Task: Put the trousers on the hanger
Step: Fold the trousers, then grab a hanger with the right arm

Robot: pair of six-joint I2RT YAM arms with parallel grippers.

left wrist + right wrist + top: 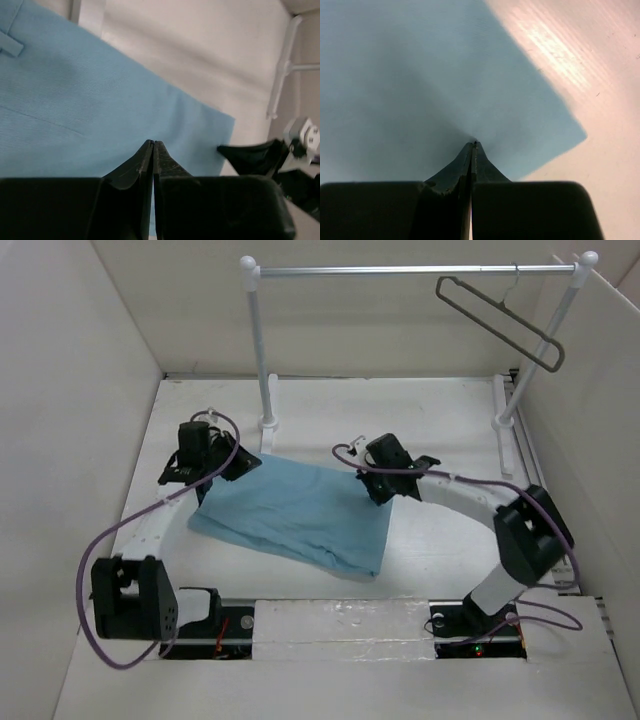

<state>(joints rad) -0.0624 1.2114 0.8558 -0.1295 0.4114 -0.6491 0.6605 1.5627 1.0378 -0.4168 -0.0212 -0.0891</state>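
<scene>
Count: one pair of trousers [295,510], one hanger [500,322], one rail [410,270] on two posts [258,340], two arms.

Trousers: light blue, folded into one flat, roughly four-sided pad. They lie on the table [450,410] at centre frame in the top view, in front of the left post. One belt loop [10,45] shows at the upper left of the left wrist view.

Hanger: dark grey. It hangs tilted from the rail by its wire hook at the upper right of the top view, near the right post and well apart from the trousers.

Left hand [222,462]: at the upper left corner of the pad. In its wrist view [152,143] the fingers are pressed together with no gap, tips over the cloth [90,110]. Cannot tell whether any fabric is caught between them.

Right hand [378,485]: at the upper right corner of the pad. In its wrist view [473,144] the fingers are likewise fully closed, tips on or just above the cloth [420,75] near its corner. Cannot tell whether they grip it.
</scene>
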